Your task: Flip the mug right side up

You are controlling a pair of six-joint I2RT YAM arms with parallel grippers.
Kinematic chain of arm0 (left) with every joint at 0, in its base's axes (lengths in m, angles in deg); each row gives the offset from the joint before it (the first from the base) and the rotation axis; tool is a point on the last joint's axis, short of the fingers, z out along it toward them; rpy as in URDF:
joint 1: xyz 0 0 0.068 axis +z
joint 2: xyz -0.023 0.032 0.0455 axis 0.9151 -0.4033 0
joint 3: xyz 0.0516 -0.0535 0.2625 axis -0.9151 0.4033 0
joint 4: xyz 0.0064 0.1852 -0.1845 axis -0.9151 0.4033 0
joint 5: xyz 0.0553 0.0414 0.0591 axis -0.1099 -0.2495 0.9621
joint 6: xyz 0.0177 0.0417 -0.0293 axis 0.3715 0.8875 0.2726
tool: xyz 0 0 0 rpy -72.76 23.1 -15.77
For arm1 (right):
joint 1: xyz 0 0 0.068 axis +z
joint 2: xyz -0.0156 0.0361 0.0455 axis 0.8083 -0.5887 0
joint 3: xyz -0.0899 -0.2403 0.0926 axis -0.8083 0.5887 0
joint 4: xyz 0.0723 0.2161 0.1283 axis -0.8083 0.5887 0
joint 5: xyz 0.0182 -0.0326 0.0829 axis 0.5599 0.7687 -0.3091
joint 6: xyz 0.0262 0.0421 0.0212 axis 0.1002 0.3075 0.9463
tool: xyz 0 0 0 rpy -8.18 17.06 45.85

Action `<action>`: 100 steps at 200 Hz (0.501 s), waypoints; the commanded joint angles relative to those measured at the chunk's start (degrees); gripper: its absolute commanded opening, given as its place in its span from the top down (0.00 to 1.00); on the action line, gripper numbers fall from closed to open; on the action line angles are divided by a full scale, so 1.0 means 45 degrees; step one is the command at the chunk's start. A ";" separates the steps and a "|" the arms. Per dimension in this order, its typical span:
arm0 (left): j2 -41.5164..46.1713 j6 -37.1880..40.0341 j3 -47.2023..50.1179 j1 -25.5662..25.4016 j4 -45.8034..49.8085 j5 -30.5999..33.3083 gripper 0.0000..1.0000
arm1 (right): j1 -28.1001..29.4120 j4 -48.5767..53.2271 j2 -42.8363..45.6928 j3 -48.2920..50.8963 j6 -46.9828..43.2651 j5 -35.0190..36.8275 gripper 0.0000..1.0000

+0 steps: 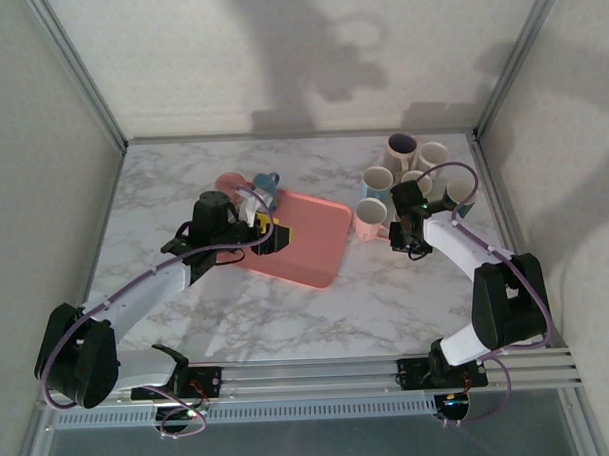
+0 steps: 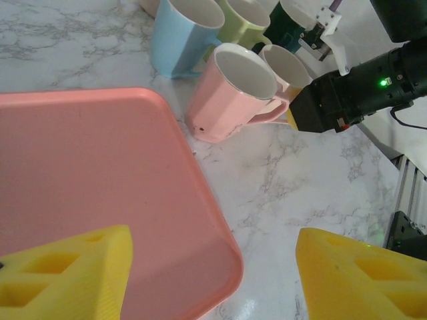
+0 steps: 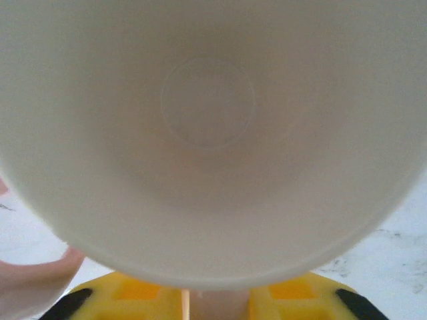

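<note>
A pink mug stands on the marble just right of the pink tray; the right wrist camera looks into another mug beside it. In the left wrist view the mug leans slightly, mouth up. My right gripper is opening at the other mug's handle; the yellow fingers are on both sides of it. My left gripper hangs open over the tray, holding nothing.
Several upright mugs crowd the back right, among them a blue one and a green one right behind the pink mug. Two more mugs stand behind the tray. Metal frame posts edge the table.
</note>
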 commanded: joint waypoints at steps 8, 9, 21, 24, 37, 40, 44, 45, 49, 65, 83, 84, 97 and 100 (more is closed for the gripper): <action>0.0031 0.0068 -0.0290 -0.0115 0.0058 0.0188 0.34 | -0.0001 -0.0009 0.0109 0.0092 -0.0024 -0.0004 0.60; 0.0032 0.0078 -0.0288 -0.0115 0.0076 0.0187 0.35 | 0.0003 0.0017 0.0120 0.0080 -0.0015 -0.0018 0.59; 0.0067 0.0056 -0.0314 -0.0112 0.0156 0.0222 0.34 | 0.0005 0.0506 0.0374 -0.0074 0.0012 -0.0038 0.54; 0.0072 0.0049 -0.0325 -0.0110 0.0171 0.0225 0.34 | 0.0000 0.0667 0.0467 -0.0113 0.0028 -0.0014 0.53; 0.0147 0.0025 -0.0363 -0.0105 0.0249 0.0260 0.34 | -0.0040 0.1398 0.1012 -0.0294 0.0058 0.0165 0.51; 0.0167 0.0020 -0.0373 -0.0114 0.0250 0.0278 0.34 | -0.0035 0.1574 0.1162 -0.0328 0.0056 0.0173 0.51; 0.0203 0.0009 -0.0347 -0.0112 0.0279 0.0291 0.34 | -0.0072 0.1775 0.1373 -0.0373 -0.0010 0.0150 0.51; 0.0206 -0.0001 -0.0345 -0.0114 0.0274 0.0297 0.34 | -0.0081 0.1827 0.1446 -0.0377 -0.0027 0.0146 0.50; 0.0237 -0.0003 -0.0335 -0.0112 0.0270 0.0314 0.34 | -0.0102 0.2051 0.1665 -0.0427 -0.0114 0.0096 0.50; 0.0343 0.0018 -0.0305 -0.0109 0.0360 0.0401 0.34 | -0.0262 0.3045 0.2548 -0.0727 -0.0501 -0.0262 0.49; 0.0384 0.0077 -0.0334 -0.0105 0.0556 0.0539 0.34 | -0.0398 0.3961 0.3454 -0.1122 -0.1124 -0.1077 0.47; 0.0375 0.0082 -0.0339 -0.0110 0.0559 0.0548 0.34 | -0.0400 0.3994 0.3502 -0.1142 -0.1151 -0.1131 0.47; 0.0337 0.0076 -0.0373 -0.0115 0.0689 0.0677 0.34 | -0.0487 0.4394 0.3991 -0.1430 -0.1607 -0.1976 0.47; 0.0335 0.0071 -0.0382 -0.0115 0.0706 0.0687 0.34 | -0.0503 0.4454 0.4095 -0.1484 -0.1671 -0.2141 0.47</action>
